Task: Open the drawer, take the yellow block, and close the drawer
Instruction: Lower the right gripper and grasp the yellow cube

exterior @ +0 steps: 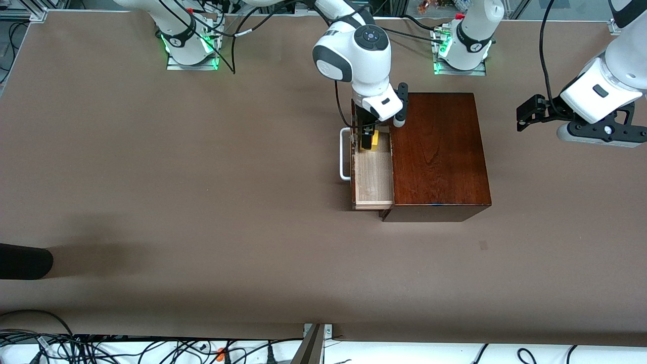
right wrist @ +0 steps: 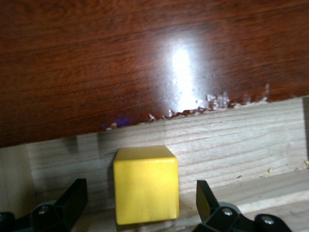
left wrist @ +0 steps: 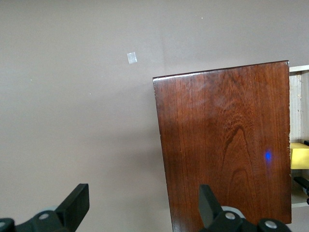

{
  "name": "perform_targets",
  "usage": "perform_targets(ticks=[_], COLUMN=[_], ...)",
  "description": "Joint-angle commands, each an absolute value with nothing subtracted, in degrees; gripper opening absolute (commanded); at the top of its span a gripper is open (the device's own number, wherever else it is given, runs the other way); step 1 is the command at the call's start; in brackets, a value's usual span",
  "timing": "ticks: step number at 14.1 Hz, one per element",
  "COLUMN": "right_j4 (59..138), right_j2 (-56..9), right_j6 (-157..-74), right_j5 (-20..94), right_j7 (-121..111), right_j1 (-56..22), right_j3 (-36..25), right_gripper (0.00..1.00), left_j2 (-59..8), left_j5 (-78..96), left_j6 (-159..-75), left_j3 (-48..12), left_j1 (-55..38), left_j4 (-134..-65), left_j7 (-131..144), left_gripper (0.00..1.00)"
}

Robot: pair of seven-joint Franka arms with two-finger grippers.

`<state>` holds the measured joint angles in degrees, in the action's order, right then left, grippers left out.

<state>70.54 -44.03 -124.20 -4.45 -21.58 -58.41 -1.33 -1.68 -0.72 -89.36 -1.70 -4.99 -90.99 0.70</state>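
Observation:
The dark reddish-brown wooden box (exterior: pixel 437 151) stands mid-table with its drawer (exterior: pixel 374 177) pulled out toward the right arm's end, the white handle (exterior: pixel 344 154) leading. The yellow block (exterior: pixel 372 142) rests inside on the pale wood, at the end of the drawer farther from the front camera. My right gripper (exterior: pixel 368 141) reaches down into the drawer, open. In the right wrist view its fingers (right wrist: pixel 72 198) stand on either side of the yellow block (right wrist: pixel 146 186) with gaps on both sides. My left gripper (exterior: pixel 601 139) waits open in the air over the table at the left arm's end.
In the left wrist view the box top (left wrist: pixel 227 145) fills one side, with the yellow block (left wrist: pixel 299 158) at the frame's edge. A small pale tape patch (exterior: pixel 483 245) lies on the table nearer the front camera than the box. A dark object (exterior: pixel 22 260) juts in at the table's edge.

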Motion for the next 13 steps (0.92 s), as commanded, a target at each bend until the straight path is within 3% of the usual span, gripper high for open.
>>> perform_targets(ticks=[1,3,5,7,9,10,11,13], right_j4=[67.85,67.85,67.85,67.85,67.76,66.89,63.93,58.12], right_j2=[-45.44,-45.79,-45.97,-46.05,-45.62,-45.35,-45.26,-45.18], right_j6=[-123.66,-123.66,-123.40,-123.40,-122.70,-120.78,-117.28,-109.72], right_j5=[-5.01,-5.10,-5.36,-5.36,-5.27,-5.01,-5.01,-4.66], right_j7=[-21.80,-21.71,-21.80,-21.80,-22.06,-21.97,-21.80,-21.80], right_j1=[-58.71,-58.80,-58.80,-58.80,-58.71,-58.71,-58.71,-58.36], right_j3=[-1.67,-1.67,-1.76,-1.67,-1.93,-2.11,-2.20,-2.29], right_gripper=[1.00,0.91,0.63,0.51,0.17,0.06,0.00,0.00], left_j2=[-0.53,-0.53,-0.53,-0.53,-0.53,-0.53,-0.53,-0.53], left_j5=[-0.18,-0.09,-0.09,-0.18,-0.09,-0.09,-0.09,-0.09], left_j6=[-88.95,-88.86,-88.77,-88.77,-88.77,-88.60,-88.42,-88.42], left_j3=[-1.58,-1.58,-1.58,-1.58,-1.58,-1.58,-1.58,-1.58], left_j1=[-5.10,-5.10,-5.18,-5.19,-5.27,-5.27,-5.27,-5.27], left_j4=[-91.41,-91.41,-91.41,-91.41,-91.41,-91.32,-91.32,-91.32], left_j7=[0.18,0.18,0.26,0.35,0.35,0.35,0.44,0.44], left_gripper=[1.00,1.00,1.00,1.00,1.00,1.00,1.00,1.00])
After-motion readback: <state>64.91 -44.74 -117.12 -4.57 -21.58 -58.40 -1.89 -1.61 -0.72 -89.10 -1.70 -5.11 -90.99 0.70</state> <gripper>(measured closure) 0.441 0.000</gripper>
